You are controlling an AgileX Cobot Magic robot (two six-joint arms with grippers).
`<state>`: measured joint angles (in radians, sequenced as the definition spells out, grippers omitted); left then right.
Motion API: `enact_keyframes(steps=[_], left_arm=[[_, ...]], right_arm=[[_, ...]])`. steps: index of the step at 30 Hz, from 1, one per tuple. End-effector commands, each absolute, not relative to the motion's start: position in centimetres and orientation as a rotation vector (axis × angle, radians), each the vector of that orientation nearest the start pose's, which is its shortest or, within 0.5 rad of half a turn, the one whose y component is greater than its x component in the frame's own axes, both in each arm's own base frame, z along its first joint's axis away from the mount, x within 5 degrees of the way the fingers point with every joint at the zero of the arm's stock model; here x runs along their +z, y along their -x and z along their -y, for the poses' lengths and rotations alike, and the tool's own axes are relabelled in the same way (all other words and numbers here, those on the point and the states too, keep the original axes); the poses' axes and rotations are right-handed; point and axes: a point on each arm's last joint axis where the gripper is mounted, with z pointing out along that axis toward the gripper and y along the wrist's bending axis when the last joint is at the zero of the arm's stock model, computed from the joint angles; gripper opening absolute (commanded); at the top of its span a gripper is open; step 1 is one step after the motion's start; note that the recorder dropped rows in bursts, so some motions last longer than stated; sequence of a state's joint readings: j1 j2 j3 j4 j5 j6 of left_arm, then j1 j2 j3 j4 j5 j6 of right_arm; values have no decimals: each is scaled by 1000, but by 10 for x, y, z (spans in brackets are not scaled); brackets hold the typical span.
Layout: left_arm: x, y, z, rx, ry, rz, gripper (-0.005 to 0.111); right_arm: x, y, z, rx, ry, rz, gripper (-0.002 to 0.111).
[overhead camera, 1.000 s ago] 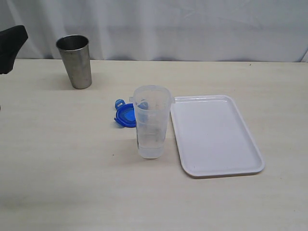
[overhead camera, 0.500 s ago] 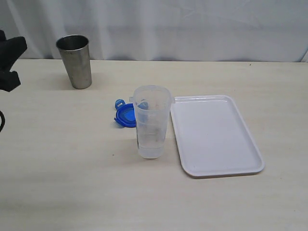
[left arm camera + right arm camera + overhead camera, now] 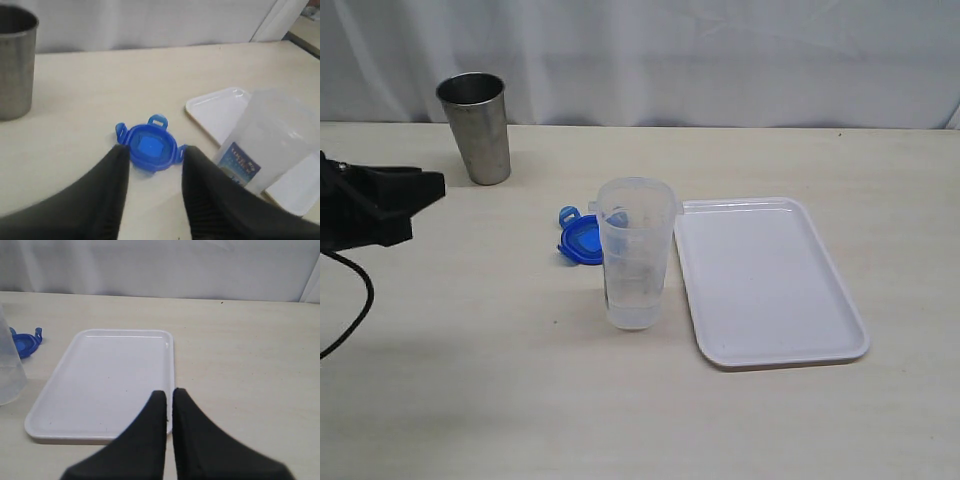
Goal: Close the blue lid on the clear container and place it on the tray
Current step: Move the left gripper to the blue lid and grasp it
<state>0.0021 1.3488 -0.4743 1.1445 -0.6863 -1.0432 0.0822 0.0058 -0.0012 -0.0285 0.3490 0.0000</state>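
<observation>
Blue lid (image 3: 582, 240) lies flat on the tabletop (image 3: 470, 380) at the clear container's (image 3: 637, 255) 10 o'clock, off the rim and free for pickup. Left tool (image 3: 154, 154), jaws apart and holding nothing, points at the lid, likely to straddle it, while the right tool (image 3: 169, 392) is pinched together, idle, facing the bare tray (image 3: 770, 280) at the container's 3 o'clock. Container stands upright, open-topped, seemingly empty; the steel cup (image 3: 477, 128) at 11 o'clock stands apart.

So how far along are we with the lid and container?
Done: nothing yet. The blue lid lies on the table beside the clear container, which stands off the tray. In hand: the left gripper, open and empty, faces the lid. Remaining: grasp, close, place.
</observation>
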Motion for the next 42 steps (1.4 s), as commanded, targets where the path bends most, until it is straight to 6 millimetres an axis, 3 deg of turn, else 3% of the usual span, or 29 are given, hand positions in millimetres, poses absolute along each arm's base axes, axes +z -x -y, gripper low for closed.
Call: enact_keyframes(steps=[1,8,15,19,24,29,39,42], left_arm=[[184,-262,58,-711,-375,-2023,46],[146,-315,87,-801,-474,-2103,46],[113,-353,122,-808,-596,-2120,46],[97,-379,132,-679,-617,-2176,46],[85,-401,137,-677,-611,-2160,46],[74,-415,140,-670,-611,-2154,46],[60,-421,141,-660,-614,-2174,45],[60,-421,141,-660,-617,-2174,37]], right_arm=[[182,-53,-4,32,96,-1824,5],[182,-53,-4,32,96,-1824,5],[182,-53,-4,32,96,-1824,5],[182,-53,-4,32,96,-1824,5],[182,-53,-4,32,96,-1824,5],[182,-53,-4,32,96,-1824,5],[182,-53,-4,32,96,-1824,5],[182,-53,-4,32,96,-1824,5]])
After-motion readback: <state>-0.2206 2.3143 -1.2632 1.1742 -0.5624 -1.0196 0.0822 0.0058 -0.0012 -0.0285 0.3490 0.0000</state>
